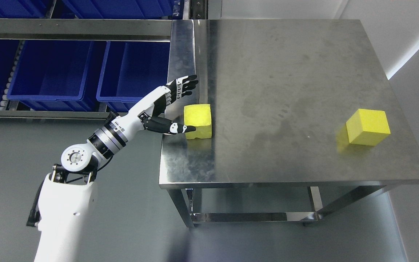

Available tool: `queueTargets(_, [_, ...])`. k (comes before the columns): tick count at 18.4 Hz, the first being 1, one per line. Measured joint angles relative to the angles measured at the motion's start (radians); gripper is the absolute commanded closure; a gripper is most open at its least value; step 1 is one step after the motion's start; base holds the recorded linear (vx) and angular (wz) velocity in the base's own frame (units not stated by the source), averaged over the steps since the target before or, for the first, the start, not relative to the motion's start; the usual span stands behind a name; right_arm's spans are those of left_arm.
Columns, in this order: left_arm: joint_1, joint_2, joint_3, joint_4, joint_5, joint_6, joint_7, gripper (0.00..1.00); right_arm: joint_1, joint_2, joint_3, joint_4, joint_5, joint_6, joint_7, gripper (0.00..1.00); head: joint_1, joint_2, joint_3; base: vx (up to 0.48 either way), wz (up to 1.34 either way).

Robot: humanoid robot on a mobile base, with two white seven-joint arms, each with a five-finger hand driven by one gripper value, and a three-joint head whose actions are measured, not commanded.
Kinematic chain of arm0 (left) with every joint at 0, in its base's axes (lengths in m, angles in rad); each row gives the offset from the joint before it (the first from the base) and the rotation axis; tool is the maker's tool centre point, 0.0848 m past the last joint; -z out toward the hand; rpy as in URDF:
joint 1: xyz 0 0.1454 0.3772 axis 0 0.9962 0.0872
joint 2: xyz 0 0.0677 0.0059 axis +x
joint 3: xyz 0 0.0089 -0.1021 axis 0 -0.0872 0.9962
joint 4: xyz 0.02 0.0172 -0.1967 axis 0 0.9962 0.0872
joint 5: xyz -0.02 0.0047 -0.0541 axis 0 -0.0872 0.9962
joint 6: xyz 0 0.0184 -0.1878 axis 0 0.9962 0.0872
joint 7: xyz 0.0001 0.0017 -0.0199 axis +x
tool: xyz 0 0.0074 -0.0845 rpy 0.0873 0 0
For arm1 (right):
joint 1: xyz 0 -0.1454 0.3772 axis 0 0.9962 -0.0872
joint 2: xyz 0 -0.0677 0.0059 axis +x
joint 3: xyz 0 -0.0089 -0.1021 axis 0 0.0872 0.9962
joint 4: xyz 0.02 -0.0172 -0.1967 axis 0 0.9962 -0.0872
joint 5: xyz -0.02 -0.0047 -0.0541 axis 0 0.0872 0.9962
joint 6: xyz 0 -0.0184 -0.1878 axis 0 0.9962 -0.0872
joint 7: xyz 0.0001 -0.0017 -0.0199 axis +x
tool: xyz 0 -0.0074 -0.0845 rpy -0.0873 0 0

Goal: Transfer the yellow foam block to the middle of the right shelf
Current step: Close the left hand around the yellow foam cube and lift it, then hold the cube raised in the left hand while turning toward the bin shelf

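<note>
The left hand (175, 105) is spread wide beside the block (198, 121) at the table's (286, 91) left edge; close squarely around it before lifting.

Your robot is working in a warehouse-style lab or stockroom.

At ten and eleven o'clock you see deep blue plastic storage bins (49, 72) lined up on a grey metal rack (75, 34) with roller tracks. From the centre out to three o'clock stands a bare brushed stainless-steel worktable (286, 91), scuffed and smudged, on square steel legs. Under it all you have a smooth grey floor (133, 218), and at one o'clock plain white walls (395, 22).
</note>
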Motion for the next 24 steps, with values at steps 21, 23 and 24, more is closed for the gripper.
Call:
queueTargets(21, [-0.078,-0.048,-0.046,0.103,0.002,0.024,-0.063,0.59,0.0,0.0,0.0,0.0,0.0,0.0,0.0,0.0,0.0,0.0,0.0,0.0,0.0])
queueTargets(23, [-0.106,-0.061,-0.018,0.097,0.069,-0.007,0.016,0.57,0.0,0.0,0.0,0.0,0.0,0.0,0.0,0.0,0.0,0.0,0.0,0.005,-0.05])
queueTargets(24, [-0.123,-0.068,-0.004,0.094,0.108,-0.051,0.09,0.58,0.0,0.0,0.0,0.0,0.0,0.0,0.0,0.0,0.0,0.0,0.0,0.011,-0.06])
